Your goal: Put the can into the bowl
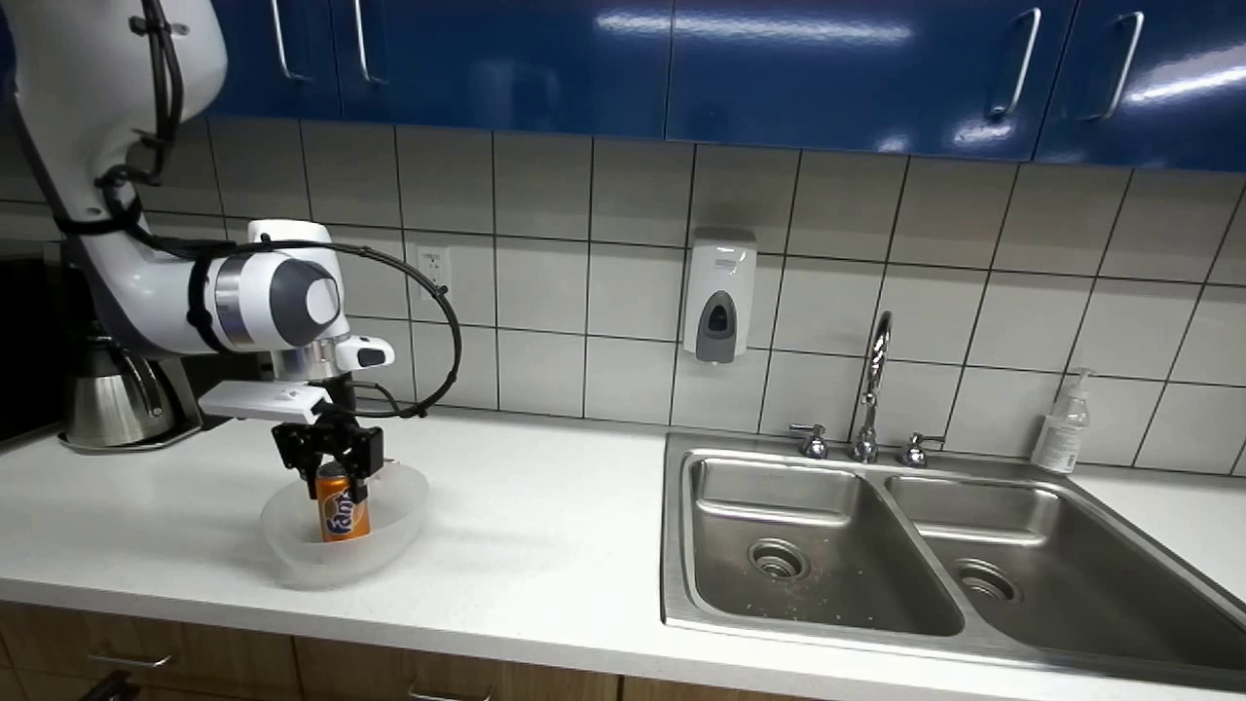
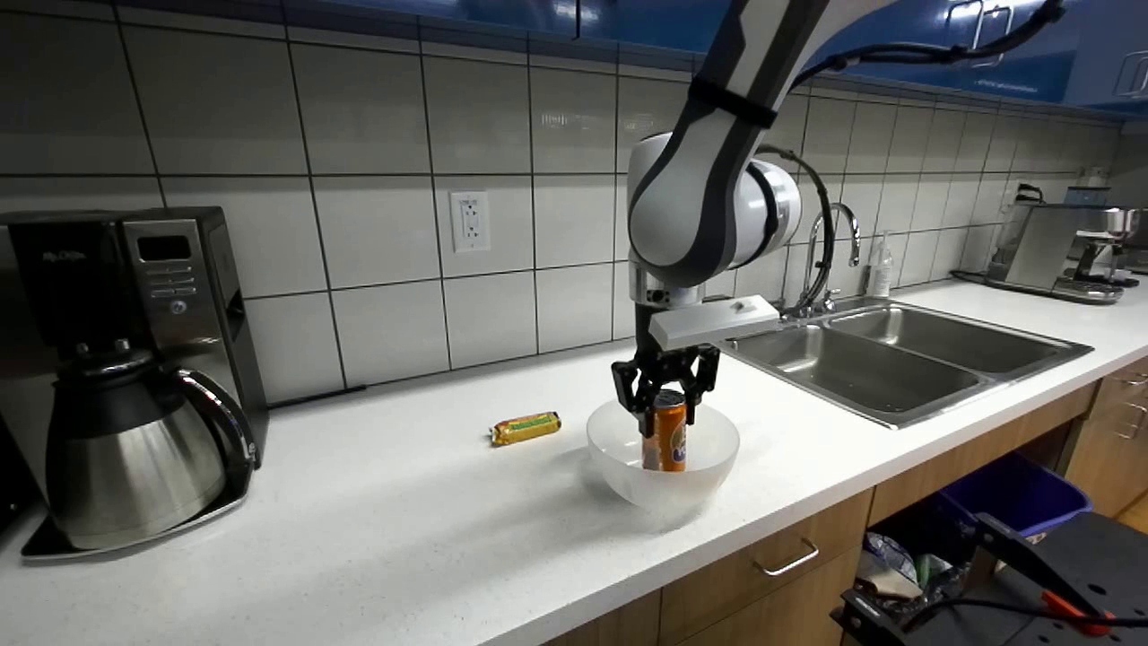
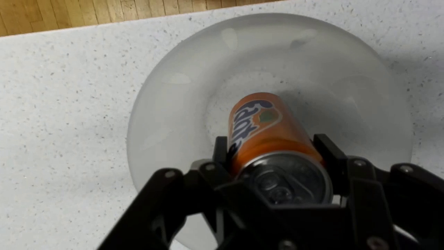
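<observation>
The can (image 1: 343, 516) is orange with a Fanta label and a metal top. It stands roughly upright inside the bowl (image 1: 409, 511), a wide translucent bowl on the white counter. In an exterior view the can (image 2: 665, 444) shows above the near rim of the bowl (image 2: 619, 467), which hides its base. My gripper (image 1: 336, 482) points down over the bowl, with its black fingers on both sides of the can's upper part. In the wrist view the fingers (image 3: 270, 149) press against the can (image 3: 267, 121) over the bowl (image 3: 166, 114). I cannot tell whether its base touches the bowl's floor.
A yellow wrapped bar (image 2: 526, 428) lies on the counter (image 2: 377, 502) beside the bowl. A coffee maker with a steel carafe (image 2: 134, 449) stands farther along. A double steel sink (image 1: 818, 545) is on the other side. The counter's front edge is close to the bowl.
</observation>
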Tool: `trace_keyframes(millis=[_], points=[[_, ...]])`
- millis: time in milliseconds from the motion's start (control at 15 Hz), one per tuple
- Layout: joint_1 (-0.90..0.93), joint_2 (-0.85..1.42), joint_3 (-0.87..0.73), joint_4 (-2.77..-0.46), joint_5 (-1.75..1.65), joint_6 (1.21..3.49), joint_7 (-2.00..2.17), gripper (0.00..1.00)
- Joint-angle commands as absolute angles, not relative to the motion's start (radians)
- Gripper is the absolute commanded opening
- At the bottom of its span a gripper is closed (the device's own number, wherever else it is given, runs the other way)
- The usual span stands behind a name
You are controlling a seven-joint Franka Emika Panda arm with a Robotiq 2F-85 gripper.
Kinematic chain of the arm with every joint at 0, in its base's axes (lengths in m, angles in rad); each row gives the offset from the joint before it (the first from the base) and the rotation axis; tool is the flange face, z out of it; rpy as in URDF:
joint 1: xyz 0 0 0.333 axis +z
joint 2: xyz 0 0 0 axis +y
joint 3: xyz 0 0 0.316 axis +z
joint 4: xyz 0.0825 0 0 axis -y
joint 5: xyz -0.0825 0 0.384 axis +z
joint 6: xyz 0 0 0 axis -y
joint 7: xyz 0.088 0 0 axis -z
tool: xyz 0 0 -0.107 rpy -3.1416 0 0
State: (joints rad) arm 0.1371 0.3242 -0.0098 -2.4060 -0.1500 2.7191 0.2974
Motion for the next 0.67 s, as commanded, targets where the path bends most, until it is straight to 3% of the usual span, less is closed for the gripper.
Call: trace_keyframes(millis=[0, 200, 267, 333, 600], points=[[0.138, 0.365, -0.002, -2.354, -0.117, 2.715, 0.263, 0.38], [0.148, 0.390, -0.015, -2.327, -0.124, 2.701, 0.277, 0.38], [0.146, 0.394, -0.014, -2.320, -0.120, 2.692, 0.273, 0.48], [0.147, 0.398, -0.015, -2.315, -0.121, 2.690, 0.274, 0.88], [0.150, 0.400, -0.018, -2.301, -0.121, 2.675, 0.278, 1.00]])
